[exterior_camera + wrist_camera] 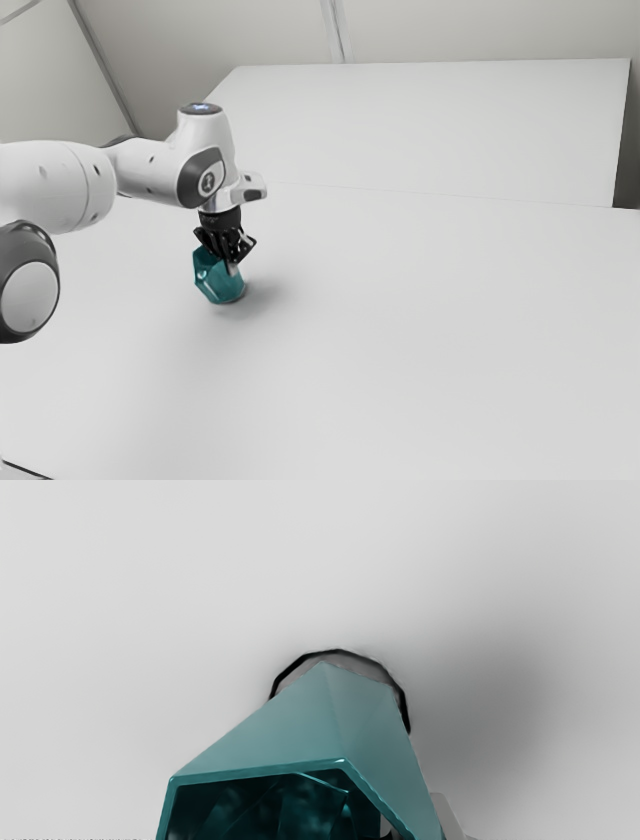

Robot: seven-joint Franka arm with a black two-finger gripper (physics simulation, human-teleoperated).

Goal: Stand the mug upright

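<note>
Bright, diffuse, nearly colourless light washes over the pale tabletop. A faint, feathered shadow spreads from the mug toward the exterior view's right, well inside the tabletop's edges. The wrist view renders it broad and smoky grey; a small glint catches the mug's rim above its dim interior.

Mug: teal, glossy; faceted sides w/ flat panels & hard edges, angular rim. Inner wall darker teal, also faceted. Base end narrower than mouth, w/ grey band & blk edge. Pose: tilted, not upright; mouth up & toward ext. view's L, base end lower, toward ext. view's R. Loc.: under claw, base end at or just above table; exact contact n/c. State: held by wall nr. rim, one finger inside mouth, other outside. Interior partly visible, bottom n/c.
</note>
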